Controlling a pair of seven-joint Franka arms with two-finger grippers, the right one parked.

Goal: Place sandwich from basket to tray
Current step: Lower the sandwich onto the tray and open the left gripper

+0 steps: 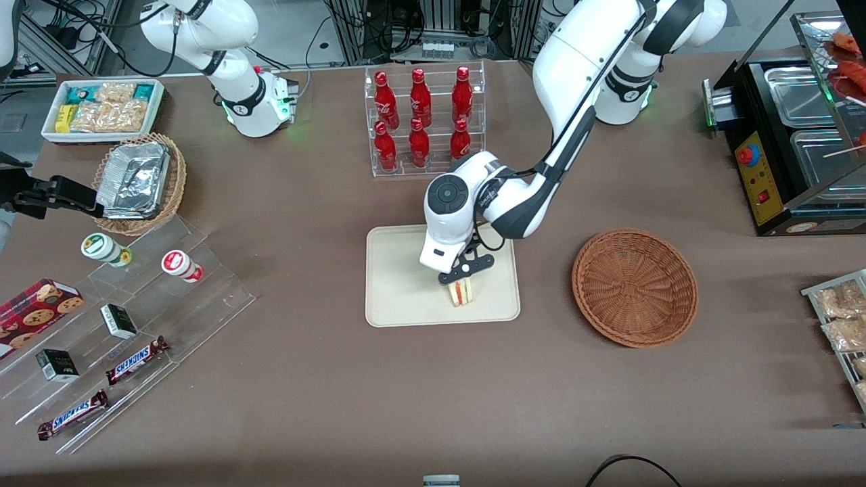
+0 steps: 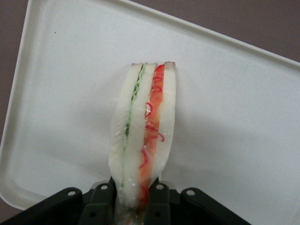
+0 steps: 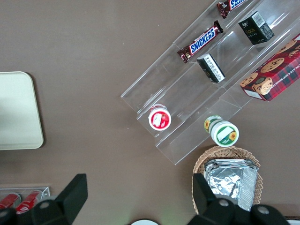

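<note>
Now the gripper (image 1: 464,279) is hanging over the tray (image 1: 399,297), its fingers (image 2: 158,197) closed on the sandwich (image 1: 461,292) and pinching its bread faces; the wedge is standing on edge, seemingly touching or just above the tray near the rim closest to the front camera; the basket (image 1: 634,287) is lying empty toward the working arm's end; releasing well probably means opening slowly and lifting straight, lest the wedge topple.
</note>
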